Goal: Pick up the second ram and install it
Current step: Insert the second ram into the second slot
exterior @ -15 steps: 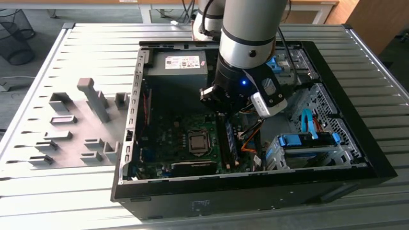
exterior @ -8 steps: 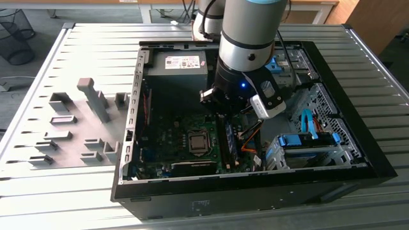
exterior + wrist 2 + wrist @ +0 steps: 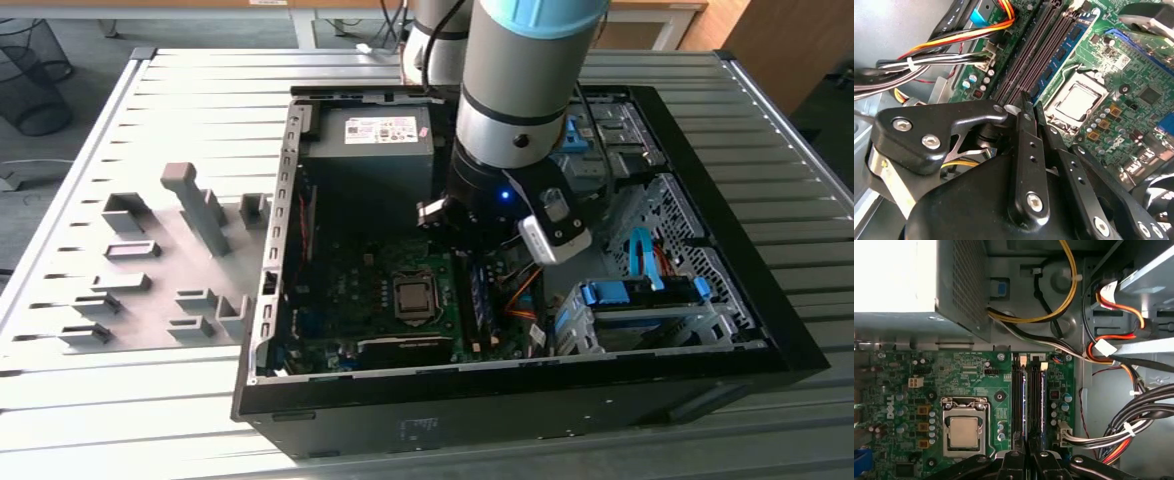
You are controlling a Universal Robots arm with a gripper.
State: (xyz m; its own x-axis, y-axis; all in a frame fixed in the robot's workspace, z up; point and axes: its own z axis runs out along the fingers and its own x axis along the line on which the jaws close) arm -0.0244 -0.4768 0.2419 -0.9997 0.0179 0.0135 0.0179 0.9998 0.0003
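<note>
Matte black gripper (image 3: 1026, 102) with its flat metal fingers (image 3: 1030, 150) pressed together hovers just above the motherboard's (image 3: 969, 375) long dark slots (image 3: 1017, 400), where the thin blue-green ram (image 3: 1035, 400) stands seated at its twelve o'clock.

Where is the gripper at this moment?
The gripper is down inside the open computer case. In the first wrist view it sits at one end of the memory slots, which run beside the processor socket.
</note>
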